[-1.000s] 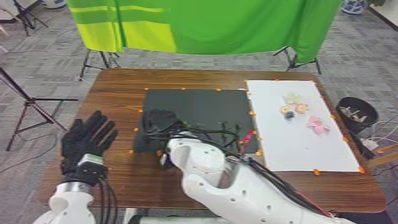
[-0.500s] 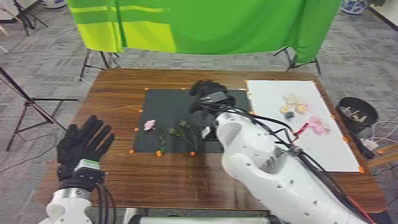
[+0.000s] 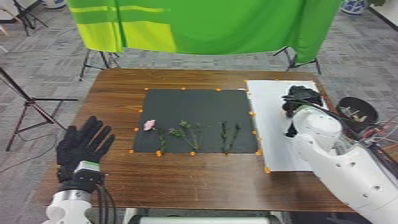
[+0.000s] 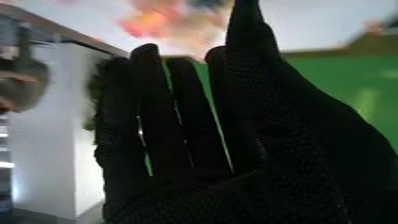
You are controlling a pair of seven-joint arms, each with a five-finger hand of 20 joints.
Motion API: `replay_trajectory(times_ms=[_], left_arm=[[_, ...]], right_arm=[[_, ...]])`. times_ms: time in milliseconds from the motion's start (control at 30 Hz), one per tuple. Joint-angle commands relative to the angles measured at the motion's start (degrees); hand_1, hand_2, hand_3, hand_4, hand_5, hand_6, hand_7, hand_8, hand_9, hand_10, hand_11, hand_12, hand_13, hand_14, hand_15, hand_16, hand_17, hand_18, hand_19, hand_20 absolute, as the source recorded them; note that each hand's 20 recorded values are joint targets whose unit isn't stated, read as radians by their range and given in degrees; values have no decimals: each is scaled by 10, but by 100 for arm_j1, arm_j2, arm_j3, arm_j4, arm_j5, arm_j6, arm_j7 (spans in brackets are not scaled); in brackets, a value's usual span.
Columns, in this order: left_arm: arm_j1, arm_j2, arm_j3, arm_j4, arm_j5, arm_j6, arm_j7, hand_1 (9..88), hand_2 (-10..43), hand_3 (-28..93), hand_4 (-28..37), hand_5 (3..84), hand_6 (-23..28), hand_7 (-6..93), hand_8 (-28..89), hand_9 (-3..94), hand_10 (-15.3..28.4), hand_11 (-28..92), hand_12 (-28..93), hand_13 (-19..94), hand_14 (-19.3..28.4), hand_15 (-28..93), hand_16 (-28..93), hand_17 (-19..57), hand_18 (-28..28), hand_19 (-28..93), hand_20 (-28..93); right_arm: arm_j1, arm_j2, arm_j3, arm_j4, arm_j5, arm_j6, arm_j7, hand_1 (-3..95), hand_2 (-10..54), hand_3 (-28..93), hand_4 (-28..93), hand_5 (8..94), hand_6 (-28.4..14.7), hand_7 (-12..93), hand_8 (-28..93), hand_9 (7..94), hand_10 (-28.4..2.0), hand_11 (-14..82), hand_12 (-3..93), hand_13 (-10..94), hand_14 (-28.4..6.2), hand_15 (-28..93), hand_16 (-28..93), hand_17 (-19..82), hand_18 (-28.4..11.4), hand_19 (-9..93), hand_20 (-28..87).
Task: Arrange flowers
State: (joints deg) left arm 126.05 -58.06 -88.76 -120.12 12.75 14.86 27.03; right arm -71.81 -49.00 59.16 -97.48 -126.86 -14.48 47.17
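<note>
Brown desk (image 3: 178, 187) on grey carpet (image 3: 62, 65); green cloth (image 3: 213, 25) behind, bin (image 3: 358, 107) beside the desk's right edge. One black mat (image 3: 191, 105), one white sheet (image 3: 277, 145). On the mat: one pink flower (image 3: 149, 124), leftmost, and several green stems (image 3: 187, 134), exact count unclear. Left hand (image 3: 82, 142): open, empty, near the mat. Right hand (image 3: 302, 97): over the sheet, fingers straight; hold cannot be told. Wrist view: blooms (image 4: 155, 22) blurred, partly cut off.
</note>
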Motion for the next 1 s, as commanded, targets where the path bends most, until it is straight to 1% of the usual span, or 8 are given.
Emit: replay_trajectory(times_ms=[33,200,333,433,500,600,800,1000], left_arm=[[127,-118,-27,-60,-32,-31,15,269,156,706,-283,450,101,143,-77,336,154,270,135,248,170,461,-58,-67,166,414,171],[143,-138,-26,-62,-28,-39,-11,271,155,706,-283,450,100,143,-77,341,156,269,134,250,171,463,-58,-67,166,414,172],[195,-162,-51,-70,-58,-23,-15,271,156,706,-283,451,100,144,-77,343,155,272,135,253,170,466,-57,-67,166,414,172],[205,-174,-52,-72,-43,-18,-52,272,156,706,-283,451,100,144,-77,344,155,273,136,254,172,466,-58,-67,166,414,172],[218,-174,-49,-81,-55,-23,-30,272,156,706,-283,451,101,144,-76,345,155,274,137,255,172,467,-58,-67,166,415,172],[193,-175,-43,-65,-52,-36,-53,272,156,705,-283,451,101,143,-76,346,155,274,137,255,172,467,-58,-67,166,415,172],[186,-176,-45,-61,-37,-59,-63,272,156,706,-283,451,101,144,-76,347,157,276,137,255,172,468,-59,-67,166,415,172],[258,-167,-106,-90,-41,-22,-53,273,155,706,-283,451,102,144,-76,347,156,276,136,254,173,468,-59,-67,166,415,172]], right_arm=[[-314,-32,103,-264,71,29,148,505,-95,832,-283,556,-47,160,-126,541,-163,103,124,503,-145,275,158,278,-225,801,273],[-514,-55,214,-310,197,66,170,522,-95,820,-282,618,-24,178,-125,624,-134,136,138,551,-126,293,153,284,-219,808,273],[-531,-93,210,-239,274,-133,165,530,-95,810,-283,644,-15,185,-128,661,-130,145,146,577,-123,294,158,287,-216,808,276],[-601,-87,203,-175,222,-46,146,554,-95,767,-283,676,-10,187,-49,708,-126,140,167,611,-115,295,190,291,-215,804,287],[-645,-63,170,-174,114,79,117,578,-95,736,-283,697,-8,194,-19,742,-123,110,223,632,-108,278,260,294,-213,802,295],[-733,-5,136,-213,34,438,56,632,-95,699,-281,759,2,231,25,851,-113,72,358,696,-85,265,376,306,-208,805,316],[-838,128,147,-793,-137,902,-298,644,-95,708,-282,798,7,252,48,892,-106,82,404,728,-85,276,412,317,-207,810,332],[-376,-60,-272,-1491,-568,933,-1085,642,-95,717,-282,802,6,252,50,897,-106,83,413,732,-86,283,417,318,-207,812,337]])
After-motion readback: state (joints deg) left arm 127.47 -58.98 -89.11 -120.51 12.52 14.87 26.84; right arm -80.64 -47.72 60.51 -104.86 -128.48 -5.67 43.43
